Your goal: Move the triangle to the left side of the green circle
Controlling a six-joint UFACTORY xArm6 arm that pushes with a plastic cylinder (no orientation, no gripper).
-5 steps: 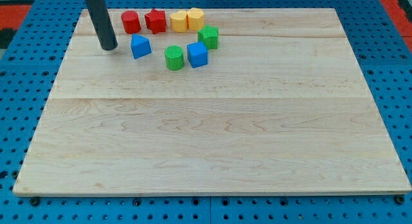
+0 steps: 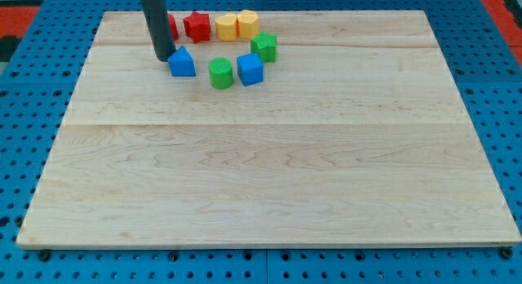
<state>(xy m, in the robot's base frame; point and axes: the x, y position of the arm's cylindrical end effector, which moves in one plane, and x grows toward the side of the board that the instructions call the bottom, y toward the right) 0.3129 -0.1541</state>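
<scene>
The blue triangle (image 2: 182, 63) is found just to the view's right of my tip (image 2: 164, 57), touching it or nearly so; contact cannot be told for certain. No pincer is carried by the arm, only a straight dark rod, so nothing is held. The green circle (image 2: 220, 73) is set further to the view's right of my tip, just beyond the triangle, with a narrow gap between the two. A blue cube (image 2: 250, 69) is seen beside the circle, and a green block (image 2: 264, 47) above that. Behind the rod a red block (image 2: 172, 27) is partly hidden; a red star-like block (image 2: 196, 26) and two yellow blocks (image 2: 227, 27) (image 2: 248, 24) are lined up towards the view's right. All are carried on the wooden bench (image 2: 269, 178).
</scene>
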